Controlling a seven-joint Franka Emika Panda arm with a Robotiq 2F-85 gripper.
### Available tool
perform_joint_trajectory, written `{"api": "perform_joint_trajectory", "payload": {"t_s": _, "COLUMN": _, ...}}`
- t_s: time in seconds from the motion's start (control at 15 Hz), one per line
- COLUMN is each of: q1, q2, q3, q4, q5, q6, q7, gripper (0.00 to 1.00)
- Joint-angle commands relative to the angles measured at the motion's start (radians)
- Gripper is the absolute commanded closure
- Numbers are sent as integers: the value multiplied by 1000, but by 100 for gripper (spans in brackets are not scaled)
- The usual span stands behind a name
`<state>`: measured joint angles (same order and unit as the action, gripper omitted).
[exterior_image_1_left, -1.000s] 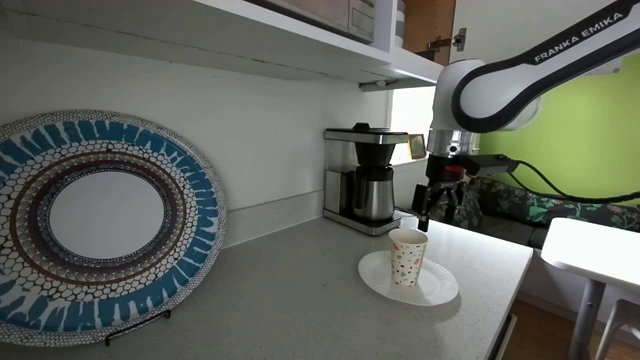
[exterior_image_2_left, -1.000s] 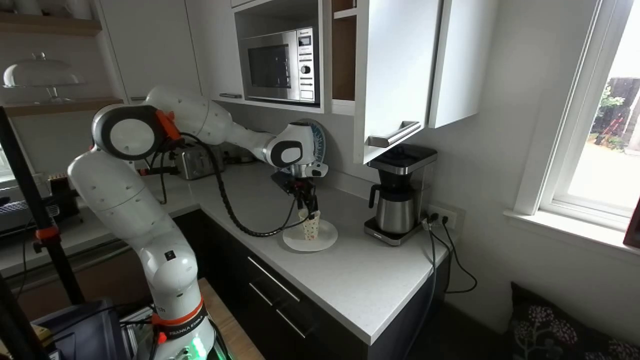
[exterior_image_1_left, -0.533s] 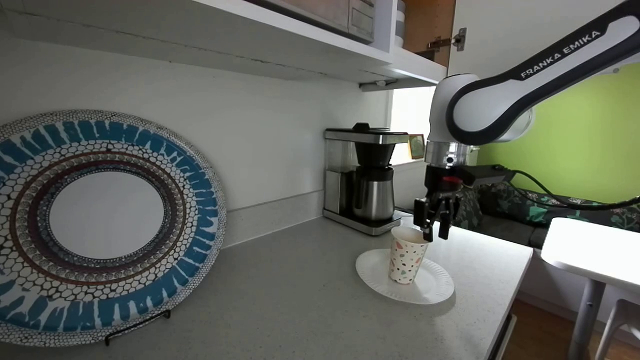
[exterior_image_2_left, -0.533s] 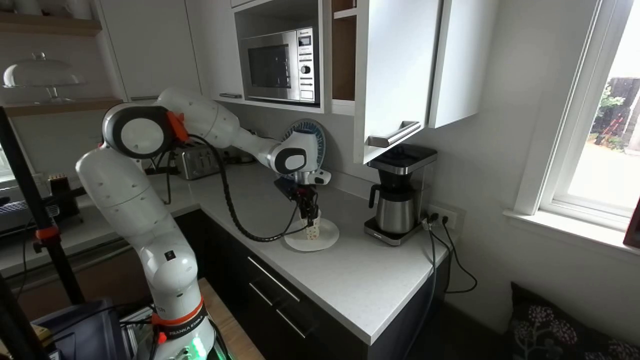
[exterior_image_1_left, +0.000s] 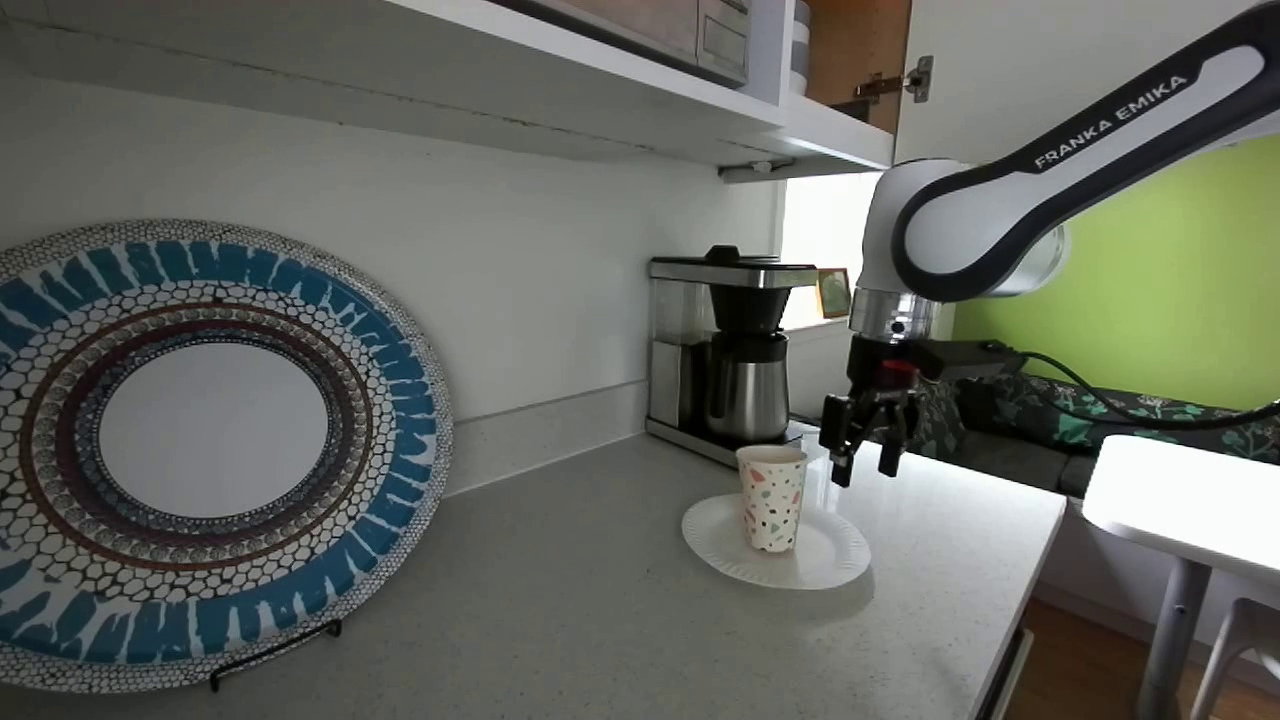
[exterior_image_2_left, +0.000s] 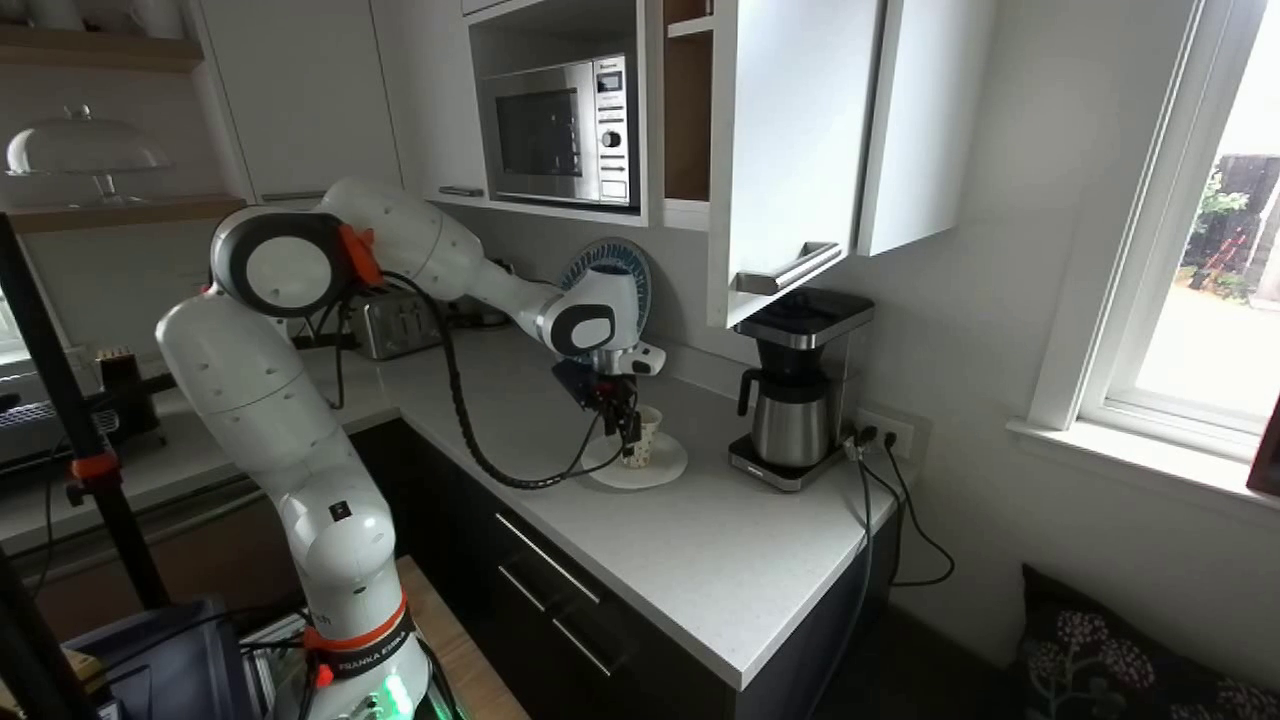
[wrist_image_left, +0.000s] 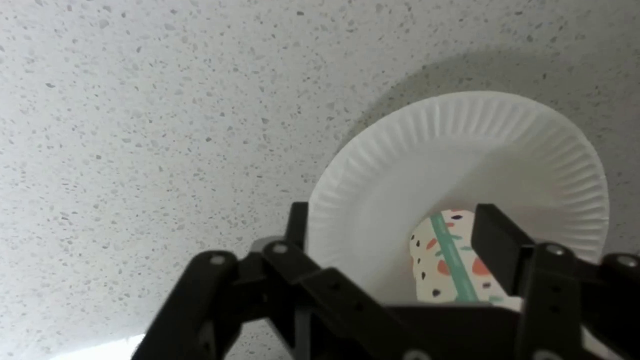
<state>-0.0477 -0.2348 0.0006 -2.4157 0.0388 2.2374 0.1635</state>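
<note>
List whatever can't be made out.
Paper cup: inside bottom, hidden by its wall in an exterior view; side partly behind the tool in the wrist view.
Patterned platter: left side, cut off by an exterior view's edge.
Microwave: panel lettering, too small in an exterior view.

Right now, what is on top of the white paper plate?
A spotted paper cup stands on the paper plate. The patch beneath the cup is covered and cannot be seen.

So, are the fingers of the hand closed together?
No, in the wrist view the fingers of the hand stand apart, the white plate showing between them.
</note>
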Motion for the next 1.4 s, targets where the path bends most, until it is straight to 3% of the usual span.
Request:
{"api": "perform_joint_trajectory", "payload": {"t_s": 0.0, "q1": 9, "q2": -4, "q3": -10, "q4": -22, "q5": 43, "q6": 50, "q7": -6, "gripper": 0}}
{"api": "perform_joint_trajectory", "payload": {"t_s": 0.53, "q1": 23, "q2": 18, "q3": -5, "q4": -18, "q5": 179, "q6": 221, "q7": 31, "gripper": 0}}
{"api": "perform_joint_trajectory", "payload": {"t_s": 0.8, "q1": 14, "q2": 56, "q3": 5, "q4": -14, "q5": 152, "q6": 242, "q7": 97, "gripper": 0}}
{"api": "perform_joint_trajectory", "payload": {"t_s": 0.87, "q1": 14, "q2": 65, "q3": 6, "q4": -13, "q5": 150, "q6": 237, "q7": 104, "gripper": 5}}
{"api": "perform_joint_trajectory", "payload": {"t_s": 0.93, "q1": 15, "q2": 72, "q3": 5, "q4": -12, "q5": 152, "q6": 231, "q7": 106, "gripper": 26}}
{"api": "perform_joint_trajectory", "payload": {"t_s": 1.07, "q1": 15, "q2": 83, "q3": 4, "q4": -12, "q5": 148, "q6": 225, "q7": 109, "gripper": 30}}
{"api": "perform_joint_trajectory", "payload": {"t_s": 1.33, "q1": 18, "q2": 91, "q3": 1, "q4": -11, "q5": 155, "q6": 222, "q7": 101, "gripper": 61}}
